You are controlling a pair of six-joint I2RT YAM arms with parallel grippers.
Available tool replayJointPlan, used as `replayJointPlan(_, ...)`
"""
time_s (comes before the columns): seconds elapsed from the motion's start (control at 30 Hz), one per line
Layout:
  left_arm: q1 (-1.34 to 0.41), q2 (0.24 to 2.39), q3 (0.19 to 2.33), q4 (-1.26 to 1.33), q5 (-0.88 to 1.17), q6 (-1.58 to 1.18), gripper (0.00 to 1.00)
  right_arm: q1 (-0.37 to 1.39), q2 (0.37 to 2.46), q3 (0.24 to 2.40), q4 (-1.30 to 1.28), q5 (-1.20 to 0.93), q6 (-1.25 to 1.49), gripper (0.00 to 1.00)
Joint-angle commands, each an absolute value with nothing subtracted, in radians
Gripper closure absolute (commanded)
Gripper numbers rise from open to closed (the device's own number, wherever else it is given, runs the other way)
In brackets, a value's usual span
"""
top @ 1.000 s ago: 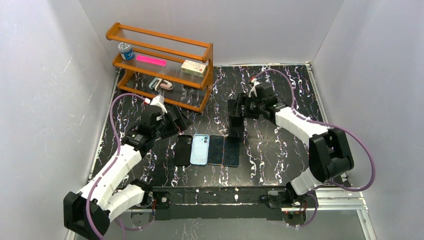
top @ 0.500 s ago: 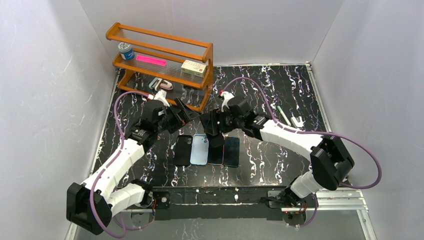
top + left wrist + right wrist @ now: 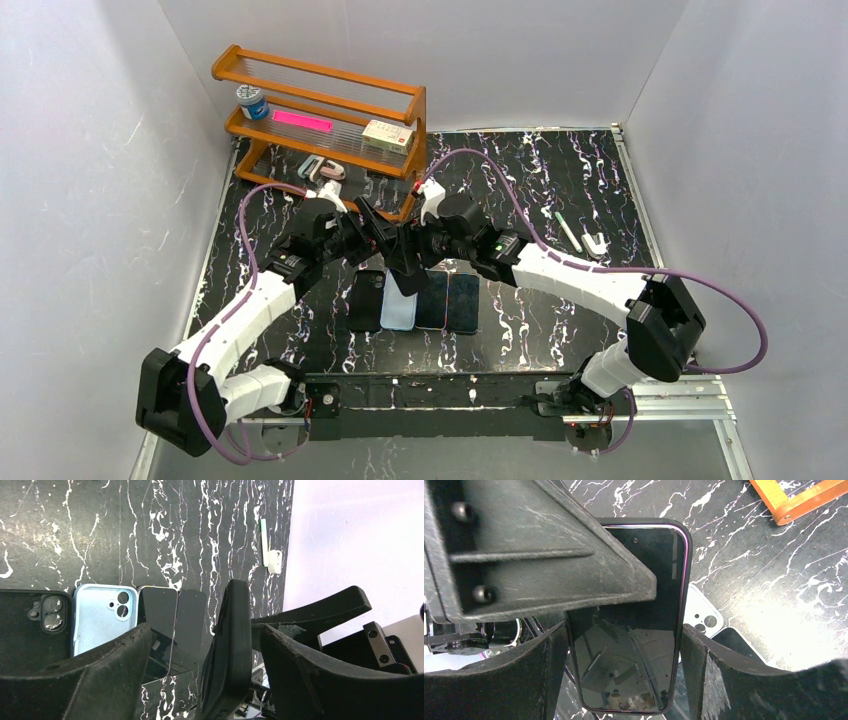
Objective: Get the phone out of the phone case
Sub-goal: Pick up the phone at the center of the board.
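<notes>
you have the black rubbery phone case (image 3: 405,275), with the dark glass-fronted phone (image 3: 629,645) seated inside it, up off the black white-veined marble bench (image 3: 560,180). it hangs between the two arms, above the row of phones and cases (image 3: 447,303) lying near the front edge. the right tool (image 3: 418,262) is grasping the case across its width, one finger on each long side. that leaves the screen face and the back free for the other arm to work on. the left tool (image 3: 392,252) is released: its jaws stand front and back of the case. i judge it is placed to pinch or push the phone out while the right holds the shell.

the left wrist view gives you what the top view cannot. there the case (image 3: 231,645) is edge-on and upright between the fingers, with clear daylight on one side. on the other side there is either a sliver of gap or a touch; i cannot tell which. below it the pale blue plastic case (image 3: 102,615) lies camera-side up on the bench.

the right wrist view alone shows the screen and the case rim unbroken around its top corners. it also shows one left finger (image 3: 549,545) crossing the upper part of the glass. the phone is not yet out.
</notes>
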State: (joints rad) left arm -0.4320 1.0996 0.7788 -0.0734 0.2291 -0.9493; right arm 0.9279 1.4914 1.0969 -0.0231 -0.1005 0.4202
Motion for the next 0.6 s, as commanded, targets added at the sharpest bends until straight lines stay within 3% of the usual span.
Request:
replayJointPlan(0.0,-0.448,1.1,0.779,-0.033,0.251,-0.973,0.29,0.933,1.485,1.155,0.098,-0.113,0.39,0.99)
replayJointPlan(0.1,-0.452,1.101,0.768,-0.015,0.255,-0.986,0.44,0.933,1.484,1.151,0.117,-0.122,0.383,0.99)
replayJointPlan(0.23,-0.454,1.085,0.75,0.019,0.24,-1.0,0.78,0.933,1.484,1.148,0.133,-0.139,0.384,0.99)
replayJointPlan(0.37,-0.453,1.07,0.723,0.085,0.235,-1.031,0.99,0.932,1.475,1.13,0.156,-0.134,0.401,0.98)
replayJointPlan(0.47,-0.453,1.058,0.702,0.126,0.231,-1.058,1.0,0.93,1.443,1.091,0.189,-0.11,0.431,0.83)
replayJointPlan(0.57,-0.453,1.028,0.685,0.157,0.2,-1.079,1.0,0.916,1.402,1.051,0.208,-0.105,0.453,0.55)
